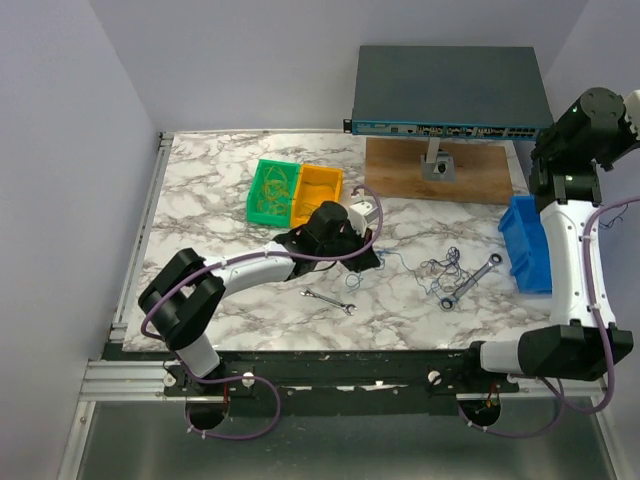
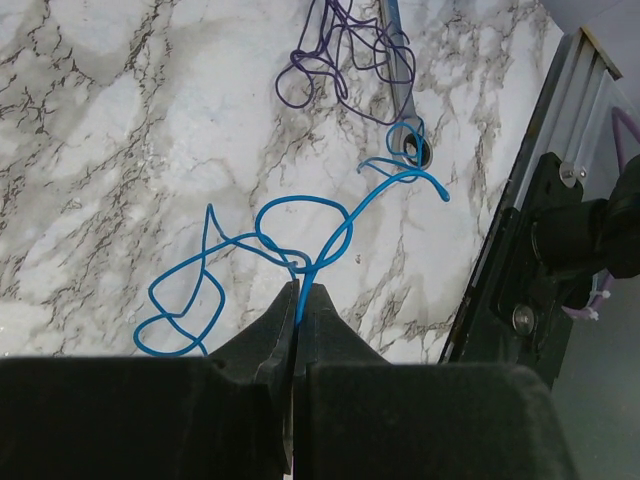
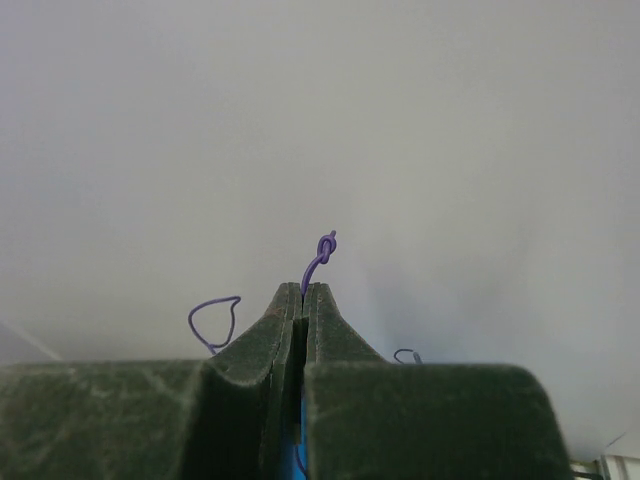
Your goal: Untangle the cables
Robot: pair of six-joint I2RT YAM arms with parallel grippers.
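A lab bench (image 1: 200,180): network switch (image 1: 450,95), plastic bins (image 1: 320,190), aluminium rails (image 1: 125,378).

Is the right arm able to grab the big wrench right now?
Probably not right away. The right gripper is shut on a purple wire and points at the wall. The big wrench lies in the open, so the way down looks free.
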